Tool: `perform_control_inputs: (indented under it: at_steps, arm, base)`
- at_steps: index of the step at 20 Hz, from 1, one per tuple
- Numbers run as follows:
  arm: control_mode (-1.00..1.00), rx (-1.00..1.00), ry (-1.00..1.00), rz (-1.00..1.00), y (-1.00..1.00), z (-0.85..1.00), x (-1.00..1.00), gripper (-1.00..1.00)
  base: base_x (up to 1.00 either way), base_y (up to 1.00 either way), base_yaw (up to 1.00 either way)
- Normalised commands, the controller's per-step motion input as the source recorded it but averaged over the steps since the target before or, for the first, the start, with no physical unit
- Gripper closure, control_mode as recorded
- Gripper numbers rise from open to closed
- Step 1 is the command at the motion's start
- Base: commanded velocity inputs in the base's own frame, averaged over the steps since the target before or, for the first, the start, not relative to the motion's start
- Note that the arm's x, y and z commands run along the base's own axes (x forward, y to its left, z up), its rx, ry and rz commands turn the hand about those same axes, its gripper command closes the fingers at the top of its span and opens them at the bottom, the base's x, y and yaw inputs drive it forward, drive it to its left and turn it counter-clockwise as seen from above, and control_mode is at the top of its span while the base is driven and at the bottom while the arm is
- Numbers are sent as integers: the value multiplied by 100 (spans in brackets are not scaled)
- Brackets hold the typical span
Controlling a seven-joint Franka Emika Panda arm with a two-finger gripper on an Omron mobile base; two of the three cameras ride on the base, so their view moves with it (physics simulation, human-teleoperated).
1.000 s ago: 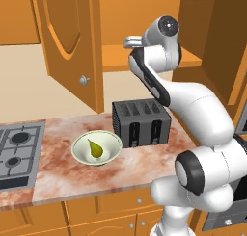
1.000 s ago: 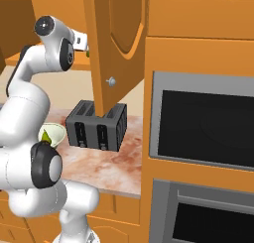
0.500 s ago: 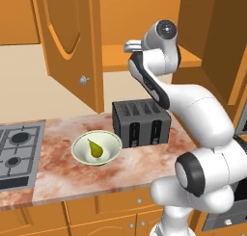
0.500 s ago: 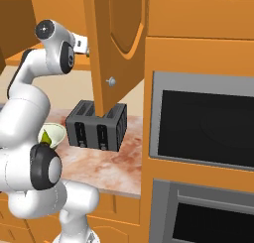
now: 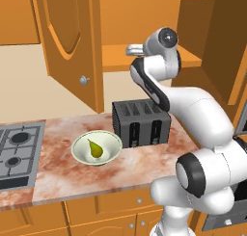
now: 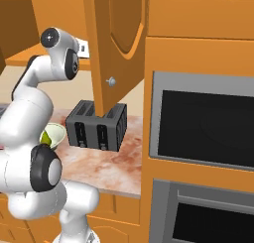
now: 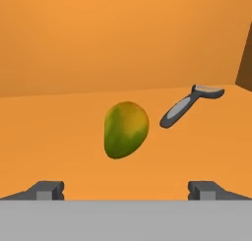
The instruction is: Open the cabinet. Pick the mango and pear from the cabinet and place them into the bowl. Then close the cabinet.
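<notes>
Orange wood all round: you've got the cabinet (image 5: 72,42) w/ its doors swung open, left door knob (image 5: 84,79) plain in the left base view, right door (image 6: 116,43) hanging in front of the toaster in the right base view. Use the toaster (image 5: 141,123) as your ref. It's black, sits on the marble counter (image 5: 96,170). Bowl (image 5: 96,147) is just left of the toaster on the same counter, pear (image 5: 95,149) lying inside it. Stove (image 5: 17,150) is further left of the toaster, past the bowl. Oven (image 6: 203,130) stands right of the toaster, past the open door.

Your arm reaches up above the toaster, hand end at the cabinet shelf (image 5: 144,54). In the hand view the claw (image 7: 127,190) is fully spread, tips (image 7: 49,190) far apart at the bottom corners, nothing between them, nothing held. Mango (image 7: 126,129) lies on the shelf floor straight ahead, centred betw. the tips but apart from both; it's green-yellow w/ an orange top here. A grey peeler (image 7: 189,105) lies on the same shelf, just right of the mango and a bit further back, not touching it.

Mango's up on the shelf above the toaster; pear's down in the bowl left of it.
</notes>
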Motion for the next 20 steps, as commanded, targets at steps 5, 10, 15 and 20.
perform_control_inputs:
  at_steps: [5, 10, 15, 20]
  arm:
    - [-100, 0, 0, 0, 0, -12, 52, -100]
    - [-100, 0, 0, 0, 0, -17, 61, -100]
    - [-100, 0, 0, 0, 0, -21, 39, 100]
    - [-100, 0, 0, 0, 0, 0, -7, 100]
  base:
    - [0, 0, 0]
    - [0, 0, 0]
    - [0, 0, 0]
    - [0, 0, 0]
